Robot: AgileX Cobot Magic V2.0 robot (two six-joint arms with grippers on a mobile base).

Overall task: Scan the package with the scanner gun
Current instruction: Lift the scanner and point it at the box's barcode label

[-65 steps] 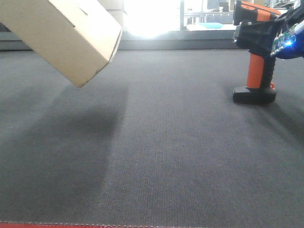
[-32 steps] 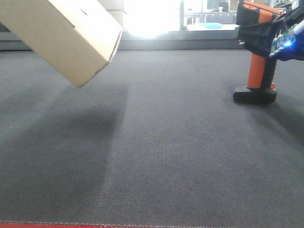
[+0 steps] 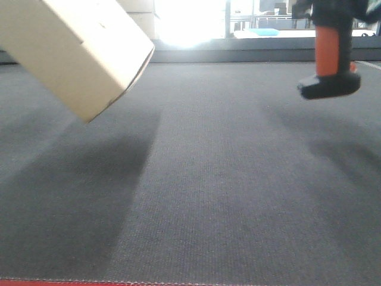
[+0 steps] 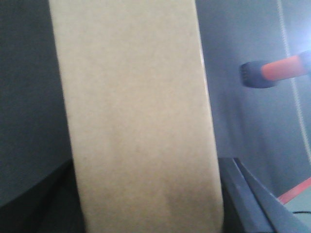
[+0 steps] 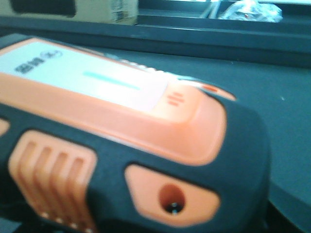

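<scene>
A plain cardboard package [image 3: 77, 50] hangs tilted in the air at the upper left of the front view. It fills the left wrist view [image 4: 136, 111], where my left gripper [image 4: 146, 216] is shut on it, with dark fingers [image 4: 245, 194] on either side. The orange and black scanner gun [image 3: 329, 53] hangs above the table at the upper right, base down. It also shows small in the left wrist view [image 4: 272, 73]. Its head fills the right wrist view [image 5: 146, 126], held by my right gripper, whose jaws are hidden behind it.
The table is covered with dark grey cloth [image 3: 208, 179] with a red front edge [image 3: 178, 283]. A bright window and ledge [image 3: 238, 36] run along the back. Another cardboard box [image 5: 104, 9] stands at the far edge in the right wrist view.
The scanner gun has come up off the table and now hangs in the air, a little further right. The package has shifted slightly left and down.
</scene>
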